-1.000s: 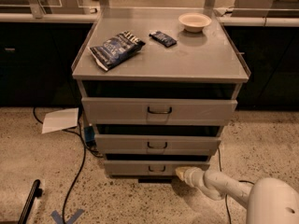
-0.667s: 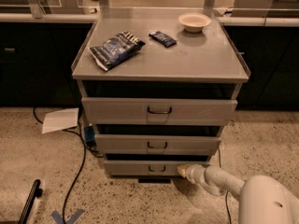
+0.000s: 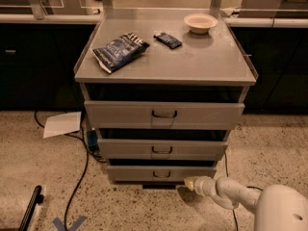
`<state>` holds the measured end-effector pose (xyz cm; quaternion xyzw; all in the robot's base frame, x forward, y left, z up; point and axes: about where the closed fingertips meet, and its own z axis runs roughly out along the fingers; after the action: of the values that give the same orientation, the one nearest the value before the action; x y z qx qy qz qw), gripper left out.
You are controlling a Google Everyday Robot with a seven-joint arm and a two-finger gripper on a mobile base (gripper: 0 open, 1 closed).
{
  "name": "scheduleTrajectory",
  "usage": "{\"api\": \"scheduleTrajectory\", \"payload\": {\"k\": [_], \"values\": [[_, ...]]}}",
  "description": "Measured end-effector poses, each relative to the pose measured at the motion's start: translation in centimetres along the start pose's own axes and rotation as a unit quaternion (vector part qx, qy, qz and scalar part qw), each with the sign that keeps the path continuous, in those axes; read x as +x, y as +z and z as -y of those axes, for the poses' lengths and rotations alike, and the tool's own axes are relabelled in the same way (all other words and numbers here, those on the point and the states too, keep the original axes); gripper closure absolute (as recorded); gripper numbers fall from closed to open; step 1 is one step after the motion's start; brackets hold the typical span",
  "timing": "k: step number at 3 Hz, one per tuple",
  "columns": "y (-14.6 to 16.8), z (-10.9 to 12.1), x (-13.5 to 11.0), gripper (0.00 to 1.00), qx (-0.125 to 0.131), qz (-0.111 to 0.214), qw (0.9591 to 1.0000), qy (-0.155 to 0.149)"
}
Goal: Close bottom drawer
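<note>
The bottom drawer (image 3: 134, 173) is the lowest of three grey drawers in the cabinet, with a small dark wire handle (image 3: 161, 174) at its centre. Its front stands a little out from the cabinet, with a dark gap above it. My gripper (image 3: 188, 182) reaches in from the lower right on a white arm. Its tip is at the right part of the bottom drawer's front, just below its lower edge, close to or touching it. The middle drawer (image 3: 162, 149) and the wider top drawer (image 3: 163, 114) sit above, each with a dark gap above its front.
On the cabinet top lie a blue chip bag (image 3: 119, 50), a small dark packet (image 3: 168, 40) and a white bowl (image 3: 200, 23). A sheet of paper (image 3: 62, 124) and black cables (image 3: 79, 162) lie on the speckled floor at left. Dark counters stand behind.
My gripper has moved a little down at the bottom drawer's front. The drawer front looks about where it was.
</note>
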<state>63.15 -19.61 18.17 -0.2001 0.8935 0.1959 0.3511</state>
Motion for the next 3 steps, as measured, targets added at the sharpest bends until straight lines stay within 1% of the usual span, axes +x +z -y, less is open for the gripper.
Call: {"api": "scheduleTrajectory", "payload": {"k": [1,3], "values": [[-0.05,-1.35,0.58,0.83,-0.020,-0.003,0.9998,0.002],[-0.04,-1.36,0.58,0.36,-0.020,-0.003,0.9998,0.002]]}}
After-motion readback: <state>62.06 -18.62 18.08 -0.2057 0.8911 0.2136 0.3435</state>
